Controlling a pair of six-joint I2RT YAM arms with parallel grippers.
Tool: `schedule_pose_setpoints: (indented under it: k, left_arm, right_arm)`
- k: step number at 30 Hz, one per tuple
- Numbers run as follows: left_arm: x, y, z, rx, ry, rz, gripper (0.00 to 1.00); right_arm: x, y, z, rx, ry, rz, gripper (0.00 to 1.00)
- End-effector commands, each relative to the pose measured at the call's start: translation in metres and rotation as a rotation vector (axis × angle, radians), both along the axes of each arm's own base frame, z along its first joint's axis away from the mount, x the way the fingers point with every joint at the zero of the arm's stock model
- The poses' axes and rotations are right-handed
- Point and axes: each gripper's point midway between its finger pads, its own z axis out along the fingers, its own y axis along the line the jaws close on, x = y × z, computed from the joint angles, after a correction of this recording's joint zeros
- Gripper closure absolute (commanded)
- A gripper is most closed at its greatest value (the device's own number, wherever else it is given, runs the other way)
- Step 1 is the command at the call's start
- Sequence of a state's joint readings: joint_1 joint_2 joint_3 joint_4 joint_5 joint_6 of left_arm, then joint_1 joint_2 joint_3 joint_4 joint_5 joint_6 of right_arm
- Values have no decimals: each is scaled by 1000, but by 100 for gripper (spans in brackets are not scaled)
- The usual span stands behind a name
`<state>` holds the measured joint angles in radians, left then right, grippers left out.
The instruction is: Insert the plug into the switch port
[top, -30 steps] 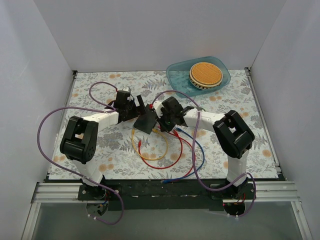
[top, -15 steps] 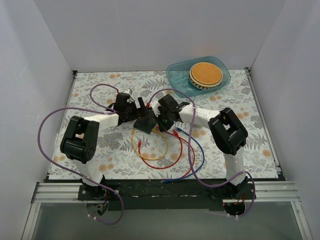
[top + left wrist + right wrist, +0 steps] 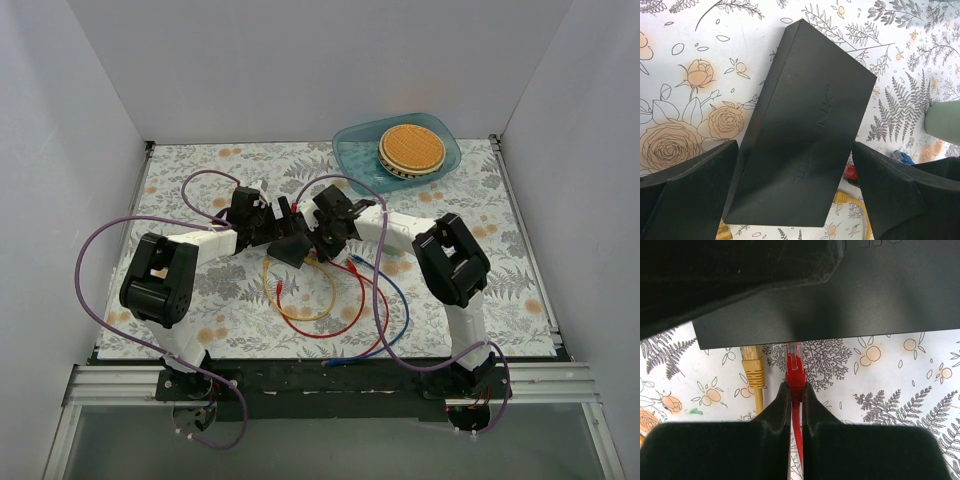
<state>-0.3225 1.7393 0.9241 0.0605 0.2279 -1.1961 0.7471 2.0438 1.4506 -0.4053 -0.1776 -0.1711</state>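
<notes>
Two claws are in view, both at the black switch box (image 3: 290, 246).

Right claw (image 3: 795, 390): the fingers (image 3: 774, 412) are pressed together on the red plug (image 3: 795, 374), gripping it just behind its head. The red cable (image 3: 798, 440) runs back between them. Directly ahead of the fingertips, the plug's clear tip meets the near edge of the switch box (image 3: 840, 310). The switch port cannot be made out in that dark edge, so whether the tip sits inside it cannot be told. Just beside the claw, to the left in its wrist view, a yellow plug (image 3: 754, 369) ends at the same edge.

Left claw (image 3: 795, 147): the jaws are spread wide with nothing gripped. The switch box (image 3: 800, 135) lies flat on the floral table cover (image 3: 700, 75) between the two fingers (image 3: 690, 195), askew to them. Contact between fingers and box cannot be confirmed.

Overhead: the left claw (image 3: 272, 222) and right claw (image 3: 322, 238) face each other from opposite sides of the box. Loose loops of yellow cable (image 3: 268, 285), red cable (image 3: 322, 336) and blue cable (image 3: 405, 310) lie behind the claws, toward the arm bases. Well beyond the right claw, at the far edge, a teal tray (image 3: 350, 150) holds a round waffle-patterned disc (image 3: 411, 147).
</notes>
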Motion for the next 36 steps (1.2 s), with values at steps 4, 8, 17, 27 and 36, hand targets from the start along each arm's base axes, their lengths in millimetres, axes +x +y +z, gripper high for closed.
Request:
schedule_pose_setpoints:
  k: [4,8,17,27,36]
  left_arm:
    - [-1,-2,22,-29,-58,-23,3]
    - [-1,-2,22,-31,-56,-21,3]
    - [1,1,21,-23,-47,8,3]
    - [-2,21,4,70,-25,76,6]
    - [-9,29,2,88,-57,83,27]
  right_arm:
    - [7,-1,-1,-33,6,-37,99]
    - [6,-1,-2,-43,13,-42,99]
    - [0,1,-2,-52,50,-37,99]
    - [-12,7,-3,-39,109,-44,99]
    - [-14,7,-4,-77,124,-50,99]
